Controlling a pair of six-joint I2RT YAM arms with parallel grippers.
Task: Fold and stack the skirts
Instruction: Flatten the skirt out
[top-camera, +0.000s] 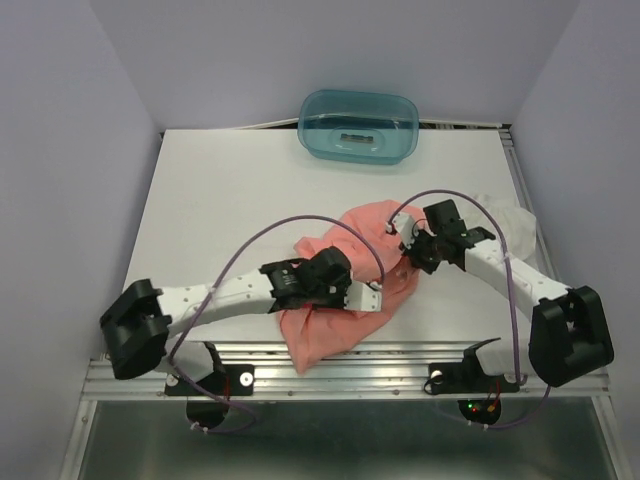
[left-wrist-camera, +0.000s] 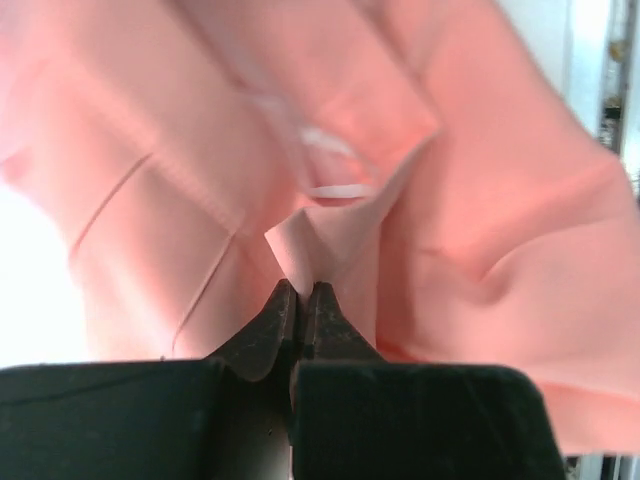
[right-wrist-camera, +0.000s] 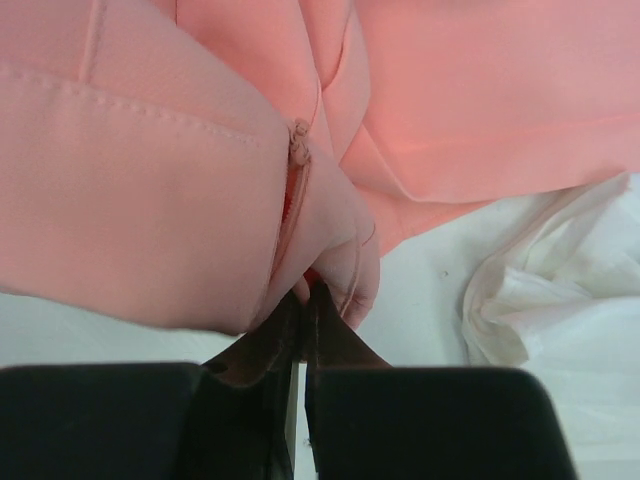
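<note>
White tabletop (top-camera: 220, 200) carries everything we work with. Our left gripper (left-wrist-camera: 300, 292) has its jaws pressed together on a thin ridge of the salmon-pink skirt (left-wrist-camera: 480, 200), and the cloth rises in a peak straight from the tips. Our right gripper (right-wrist-camera: 305, 296) is likewise closed, pinching a bunched bit of the same skirt next to a stitched seam with a small fastening.

From above, the two grips sit near each other. The right one is farther back, and the pink cloth lies crumpled between and under them. One corner hangs over the table's near edge.

We judge this fabric light, limp and a little slippery. It will sag wherever it is unsupported. Holding the waistband or the hem corners and drawing it taut between both arms should serve better than a mid-panel pinch.

The white skirt (right-wrist-camera: 540, 290) lies rumpled just beside the pink one, at the table's right edge beyond the right arm. It looks thinner and should crease as easily.

Well apart, at the far edge, stands the teal tub (top-camera: 400, 140). No cloth is in it. A small grey shape (top-camera: 356, 138) shows at its floor, and we cannot tell what it is.
</note>
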